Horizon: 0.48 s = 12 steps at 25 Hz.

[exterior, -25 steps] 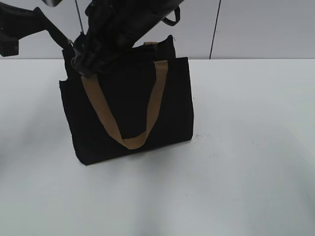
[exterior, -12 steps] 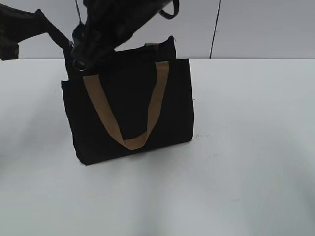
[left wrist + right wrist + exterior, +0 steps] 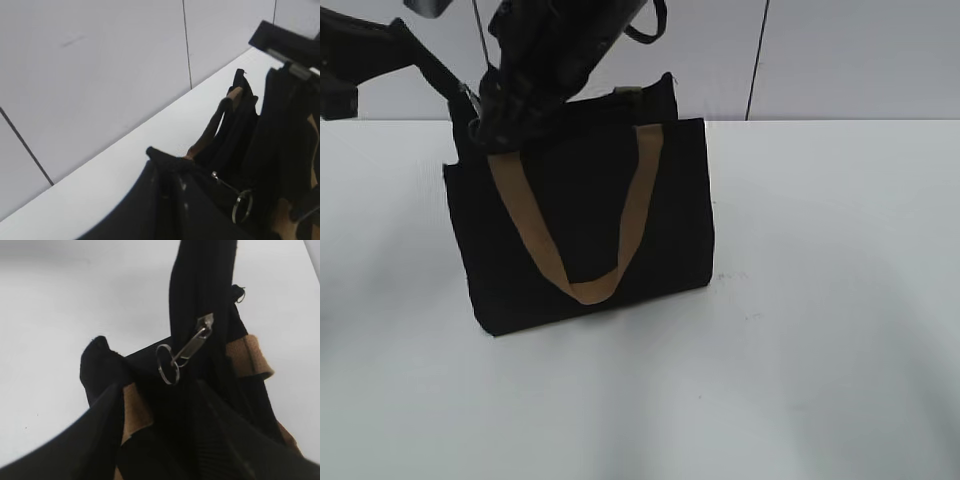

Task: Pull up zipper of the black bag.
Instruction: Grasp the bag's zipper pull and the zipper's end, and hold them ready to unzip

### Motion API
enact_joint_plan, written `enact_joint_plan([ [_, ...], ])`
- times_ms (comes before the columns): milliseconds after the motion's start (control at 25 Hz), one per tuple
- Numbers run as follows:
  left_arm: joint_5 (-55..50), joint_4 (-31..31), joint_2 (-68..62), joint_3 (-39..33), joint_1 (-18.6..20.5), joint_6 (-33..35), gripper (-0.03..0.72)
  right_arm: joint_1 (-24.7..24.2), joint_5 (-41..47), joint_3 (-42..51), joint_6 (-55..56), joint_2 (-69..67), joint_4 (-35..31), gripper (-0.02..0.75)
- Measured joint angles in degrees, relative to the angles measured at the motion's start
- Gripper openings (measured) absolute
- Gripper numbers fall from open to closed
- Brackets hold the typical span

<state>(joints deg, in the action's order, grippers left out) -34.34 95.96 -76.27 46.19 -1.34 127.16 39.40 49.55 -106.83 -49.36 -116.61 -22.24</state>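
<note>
Now the black bag [image 3: 585, 215] stands upright on the white table [image 3: 820, 300], both arms crowd its top corner at ten o'clock, the zipper [image 3: 192, 342] dangles its ring there, and the left gripper's fingers stand shut, the right's about half open.

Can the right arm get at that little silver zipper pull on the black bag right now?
Probably yes. In the right wrist view the zipper with its ring hangs uncovered on the black bag just ahead of that arm, nothing lying across it. Its end effector is about half open.
</note>
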Motion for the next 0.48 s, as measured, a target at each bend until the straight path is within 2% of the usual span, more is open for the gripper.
enact_joint_plan([
  [480,-0.92,1.86,0.00,0.00,0.00,0.00,0.020,0.00,-4.56,-0.21,-0.07,-2.01,-1.84,0.321],
])
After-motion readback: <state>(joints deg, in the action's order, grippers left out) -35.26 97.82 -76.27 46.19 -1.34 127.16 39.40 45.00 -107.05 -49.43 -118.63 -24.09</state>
